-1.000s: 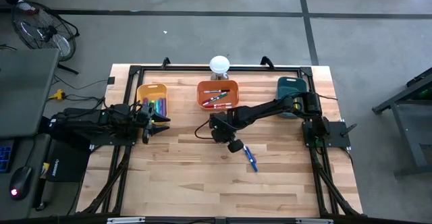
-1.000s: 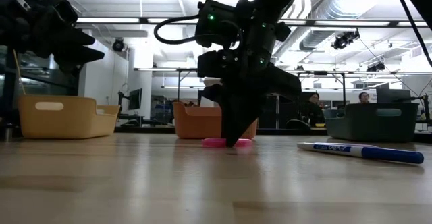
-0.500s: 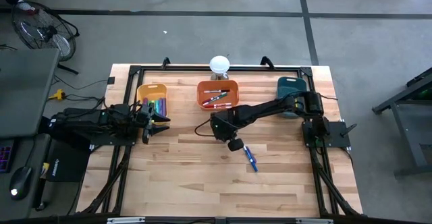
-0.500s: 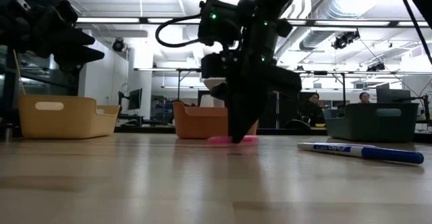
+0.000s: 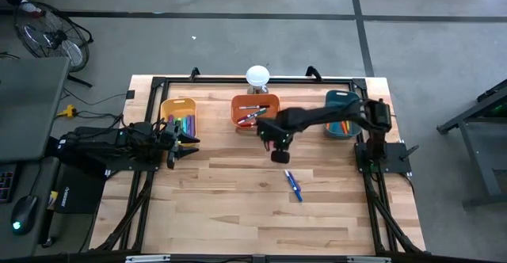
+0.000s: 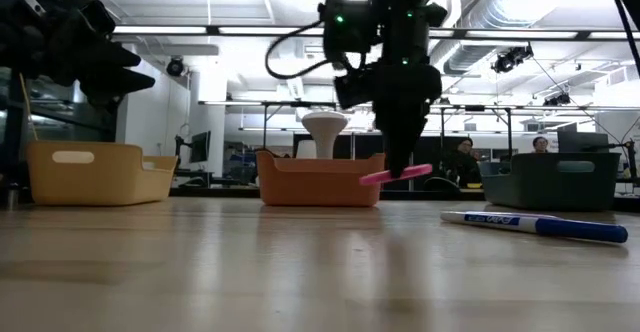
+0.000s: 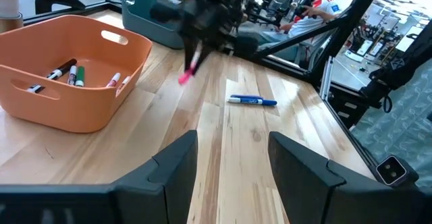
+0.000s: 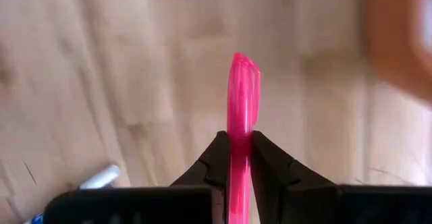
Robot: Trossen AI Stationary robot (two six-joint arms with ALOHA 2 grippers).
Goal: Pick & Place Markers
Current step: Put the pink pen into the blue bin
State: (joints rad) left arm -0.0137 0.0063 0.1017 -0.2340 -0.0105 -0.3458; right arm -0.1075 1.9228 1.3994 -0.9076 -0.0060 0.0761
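My right pincer (image 6: 403, 168) is gripping a pink marker (image 6: 396, 175) above the tabletop (image 5: 238, 200); left pincer (image 7: 233, 158) is idling wide.

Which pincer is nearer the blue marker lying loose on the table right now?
The right. The right pincer, shut on a pink marker, hangs just short of the blue marker, toward the bins. The left pincer waits open by the yellow bin, far off.
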